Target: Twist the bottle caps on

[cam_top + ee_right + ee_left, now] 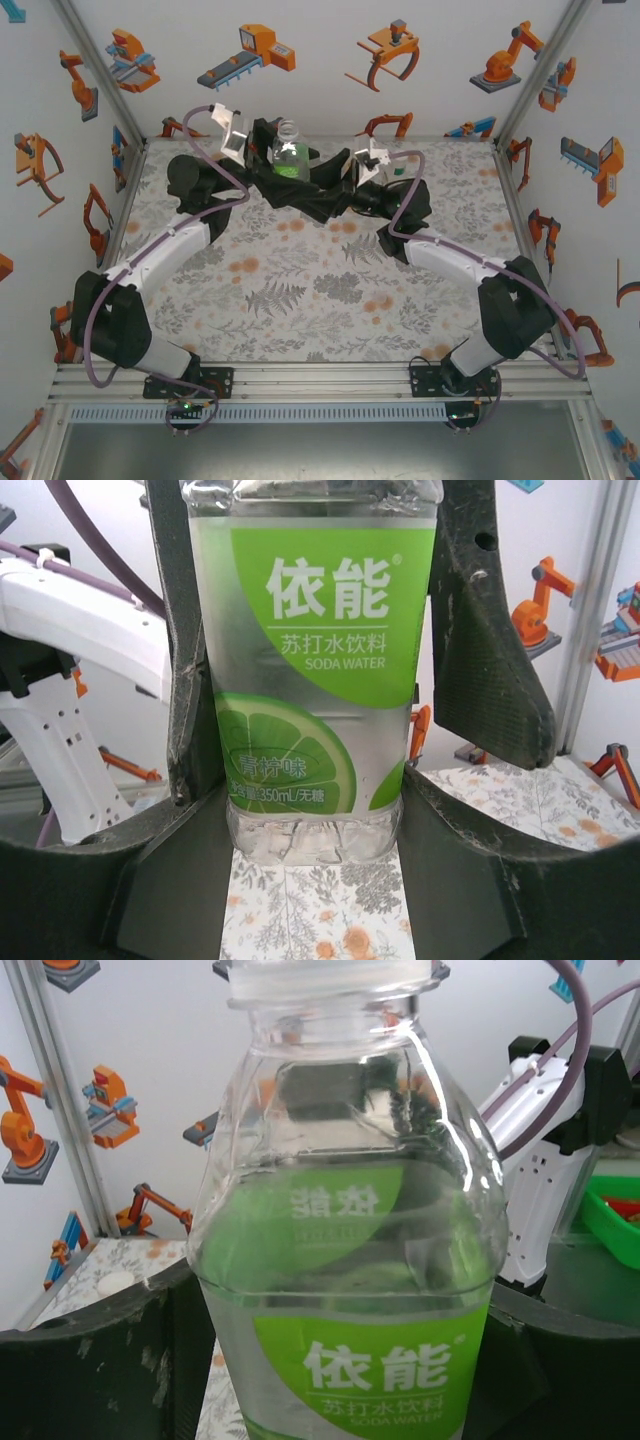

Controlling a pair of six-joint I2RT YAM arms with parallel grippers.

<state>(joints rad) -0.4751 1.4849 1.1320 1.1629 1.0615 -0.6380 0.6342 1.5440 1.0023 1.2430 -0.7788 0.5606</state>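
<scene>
- The clear plastic bottle with a lime-green printed label (pixel 290 150) is held upright above the far middle of the floral-patterned table (pixel 300 310), where the two arms meet.
- The plastic itself is colourless; the green comes from the label, which reads "SODA WATER" in the right wrist view (pixel 315 680). Above the label the left wrist view (pixel 340 1210) shows see-through walls. I cannot tell how full the bottle is.
- The neck is cut off by the frame edge in the left wrist view, so I cannot tell whether a cap sits on it.
- The left gripper (pixel 283 165) is closing on the bottle's body. Its dark fingers (pixel 490 650) flank both sides of the label.
- The right gripper (pixel 315 890) flanks the bottle's base closely and grips it.
- The base does not rest on the table.
- A bright green tray (pixel 615 1220) with something red inside sits beyond the right arm.
</scene>
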